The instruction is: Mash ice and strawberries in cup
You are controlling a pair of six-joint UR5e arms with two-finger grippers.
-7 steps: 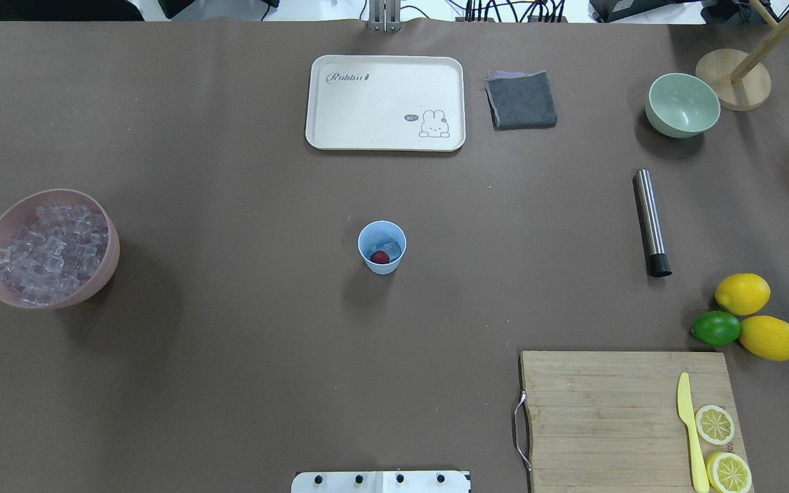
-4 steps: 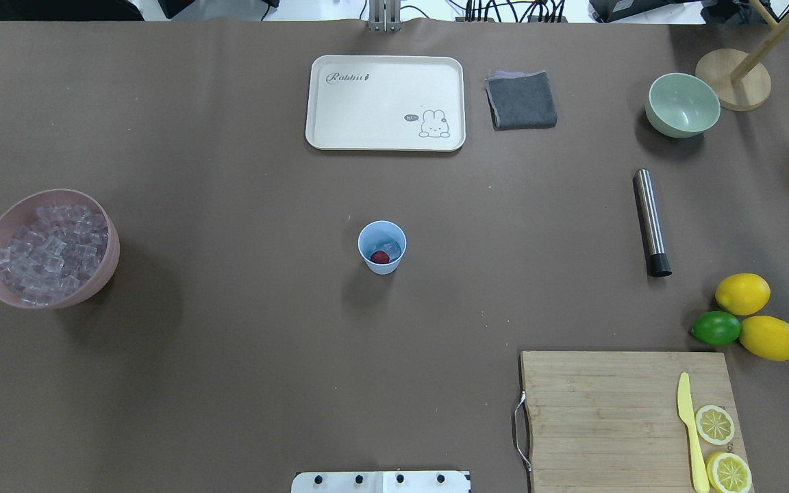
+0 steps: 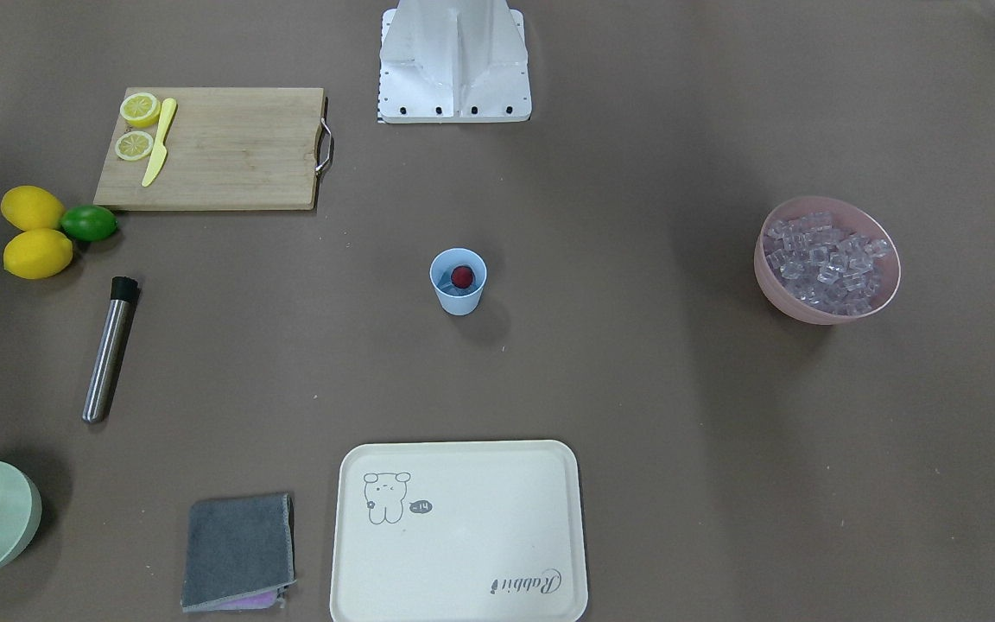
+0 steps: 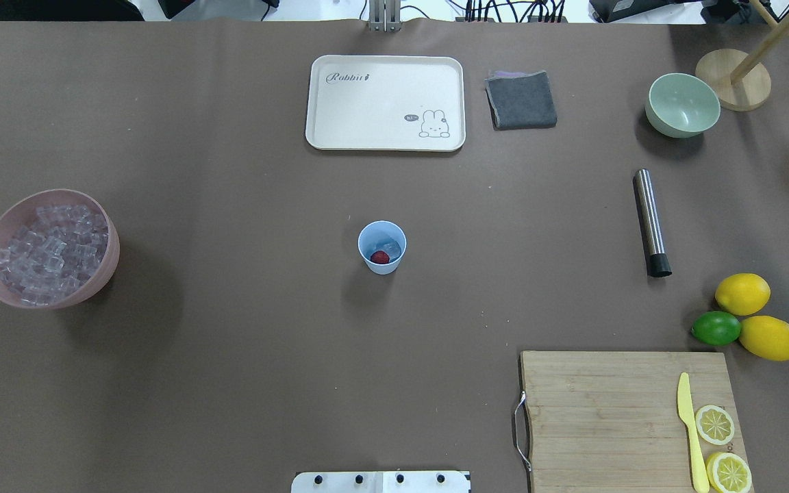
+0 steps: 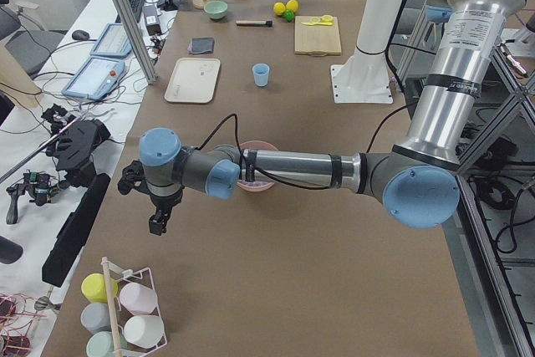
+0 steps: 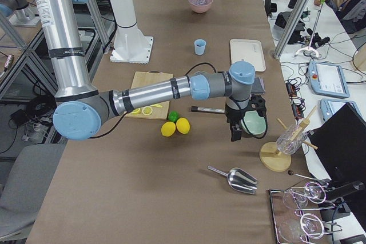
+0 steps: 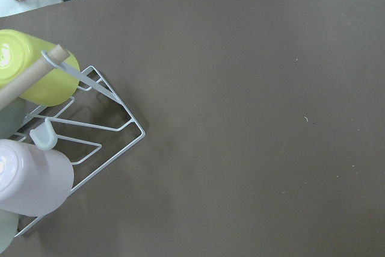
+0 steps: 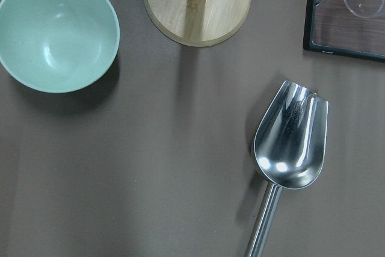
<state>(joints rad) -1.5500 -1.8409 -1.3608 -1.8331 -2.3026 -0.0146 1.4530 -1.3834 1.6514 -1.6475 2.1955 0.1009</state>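
Cup (image 4: 381,247) dead centre, upright. Strawberry (image 4: 380,257) plus some ice (image 4: 390,245) already in, looks unmashed. Muddler (image 4: 651,222) lying well off to right, nobody holding it, so guessing all mashing left. Left gripper (image 5: 157,223) and right gripper (image 6: 234,134) far out at opposite ends, side views only, fingers wide open on both. Ice count in cup hard to make out.

cup (image 4: 385,268) smooth plastic; cylinder (image 4: 650,220) brushed metal; scoop (image 8: 292,136) mirror-glossy metal; board (image 4: 607,411) grained wood; table cover (image 4: 230,308) matt.

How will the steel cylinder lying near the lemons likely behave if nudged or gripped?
The steel cylinder lies on its side, so a sideways nudge would probably roll it. Its polished surface looks slippery; the black end may grip better.
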